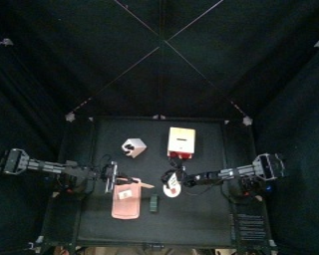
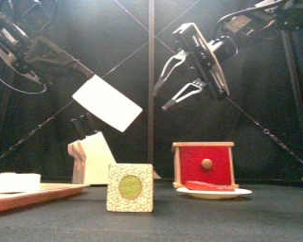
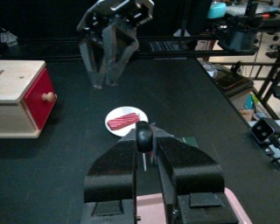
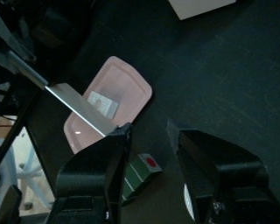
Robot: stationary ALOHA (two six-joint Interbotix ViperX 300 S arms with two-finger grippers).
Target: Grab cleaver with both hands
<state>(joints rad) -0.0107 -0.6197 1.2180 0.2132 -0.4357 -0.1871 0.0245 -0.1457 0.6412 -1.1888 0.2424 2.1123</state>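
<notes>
The cleaver (image 2: 106,102) hangs tilted in the air at the left of the front view. It has a flat whitish rectangular blade. My left gripper (image 3: 143,150) is shut on it, and the left wrist view shows it edge-on between the jaws, with a dark end (image 3: 143,134) poking out. In the right wrist view the blade (image 4: 55,92) is a grey strip crossing above a pink board (image 4: 113,96). My right gripper (image 2: 182,87) hangs open in the air to the cleaver's right, a short gap away, with nothing between its jaws. From above, the right gripper (image 1: 175,182) faces the left gripper (image 1: 112,181).
A red-and-cream box (image 2: 203,163) stands at the right, with a white plate (image 2: 215,192) holding a red item before it. A whitish knife block (image 2: 88,156) stands at the left. In front of it are a green-labelled small box (image 2: 132,186) and the pink board (image 1: 125,205).
</notes>
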